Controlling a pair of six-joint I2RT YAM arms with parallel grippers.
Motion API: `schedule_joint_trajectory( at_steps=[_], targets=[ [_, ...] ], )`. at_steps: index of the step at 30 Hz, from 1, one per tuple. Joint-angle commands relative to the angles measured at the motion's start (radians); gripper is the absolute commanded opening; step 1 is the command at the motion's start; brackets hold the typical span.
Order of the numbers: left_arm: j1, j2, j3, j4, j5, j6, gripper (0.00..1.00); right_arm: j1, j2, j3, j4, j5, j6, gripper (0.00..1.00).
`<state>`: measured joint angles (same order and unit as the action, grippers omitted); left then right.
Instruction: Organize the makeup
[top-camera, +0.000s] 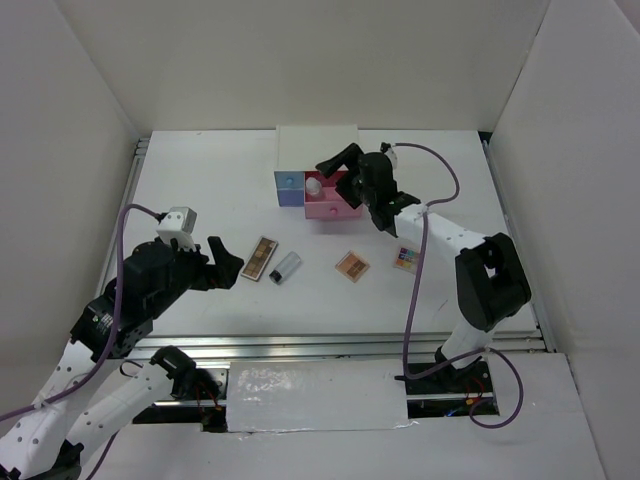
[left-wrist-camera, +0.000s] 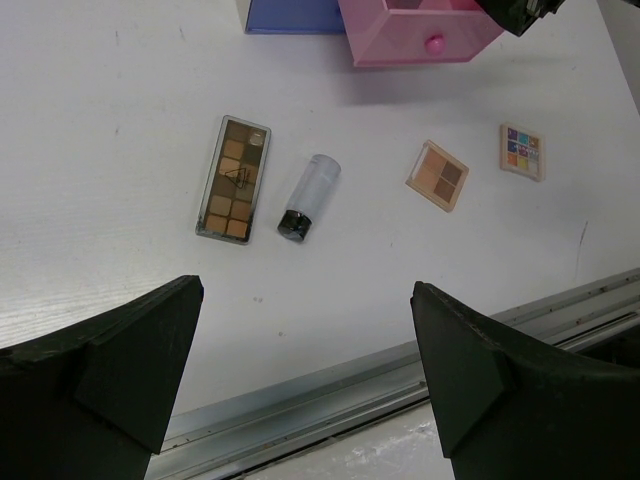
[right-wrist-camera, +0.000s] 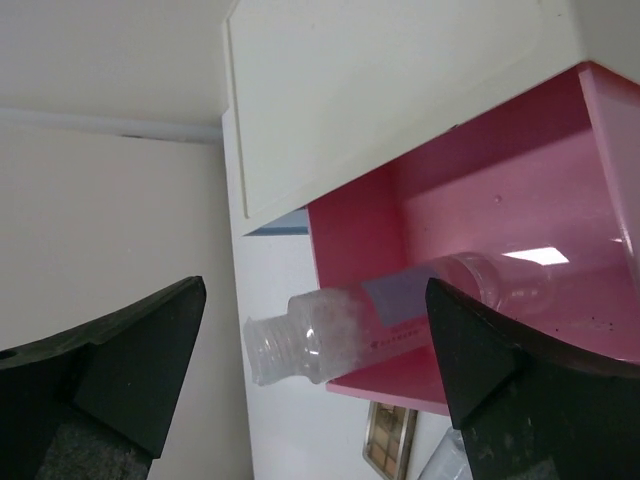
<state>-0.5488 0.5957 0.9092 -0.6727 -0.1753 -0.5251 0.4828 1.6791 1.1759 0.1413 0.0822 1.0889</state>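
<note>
One clear bottle (right-wrist-camera: 400, 320) is the piece in hand. It lies slanted in the pulled-out pink drawer (right-wrist-camera: 520, 190), with its body inside toward the right of the right wrist view. Its threaded neck pokes out over the drawer's side wall near centre frame. The right gripper (right-wrist-camera: 315, 292) hangs over it with fingers spread wide, and I can see no contact with the bottle.

To my eye the drop is made but untidy. The careful move is to nudge the neck inward until the whole bottle rests on the drawer floor. Otherwise it may roll out, or catch on the white box (right-wrist-camera: 380, 90) when the drawer shuts.

Four more pieces wait on the table (left-wrist-camera: 100, 100) in the left wrist view:
- the long brown palette (left-wrist-camera: 233, 180), left of centre;
- the capped tube (left-wrist-camera: 308, 197), just beside it;
- the pinkish square palette (left-wrist-camera: 438, 175), right of centre;
- the multicolour palette (left-wrist-camera: 522, 151), at upper right.

The left gripper (left-wrist-camera: 305, 295) hovers above them, fingers apart and empty.
</note>
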Motion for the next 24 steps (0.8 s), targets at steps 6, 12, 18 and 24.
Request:
schedule_joint_trajectory(
  at_steps=[6,12,18,24],
  targets=[
    [-0.005,-0.001,-0.009,0.036,0.007,0.011,0.99,-0.012,-0.088,0.057,-0.018,0.039,-0.056,1.00],
    [-0.005,-0.002,-0.010,0.038,0.002,0.010,0.99,0.046,-0.044,0.241,-0.204,0.080,-0.308,0.90],
    [-0.007,0.013,-0.007,0.036,0.005,0.011,0.99,0.174,0.154,0.641,-0.623,0.376,-0.552,0.88],
    [-0.008,0.006,-0.010,0.038,0.003,0.011,0.99,0.226,0.251,0.725,-0.766,0.553,-0.632,0.76]
  ],
)
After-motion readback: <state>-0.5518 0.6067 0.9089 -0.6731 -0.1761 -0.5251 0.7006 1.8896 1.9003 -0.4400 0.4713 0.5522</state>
